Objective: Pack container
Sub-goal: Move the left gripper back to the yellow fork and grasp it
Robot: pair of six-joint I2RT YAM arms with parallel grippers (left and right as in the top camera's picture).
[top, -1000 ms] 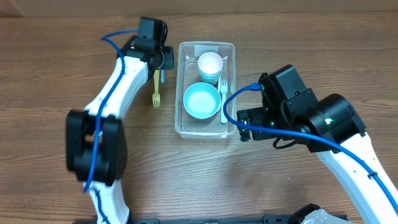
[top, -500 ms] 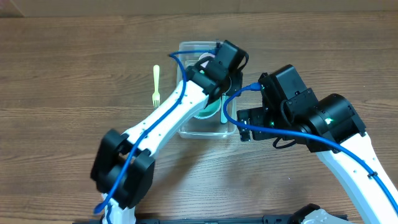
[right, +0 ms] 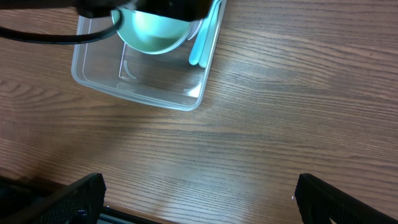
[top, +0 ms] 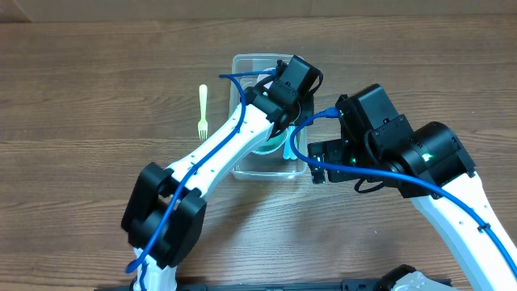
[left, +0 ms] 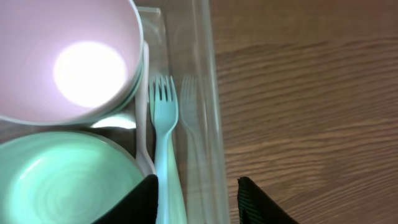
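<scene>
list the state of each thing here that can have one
container, lidless, upright on the table
light-blue bowl, upright, empty, inside the container
white bowl, upright, empty, inside the container
blue fork, lying flat inside the container along its wall
yellow fork, lying on the table outside the container
left gripper, open over the blue fork, holding nothing
right gripper, open, empty, over the table

Bright overhead light burns a white glare spot into the pale bowl (left: 90,65) ahead of the left gripper (left: 198,199), whose near fingertips (left: 144,200) blur dark, while the table (right: 280,124) ahead of the right gripper (right: 199,193) shows sharp with soft shadows.
</scene>
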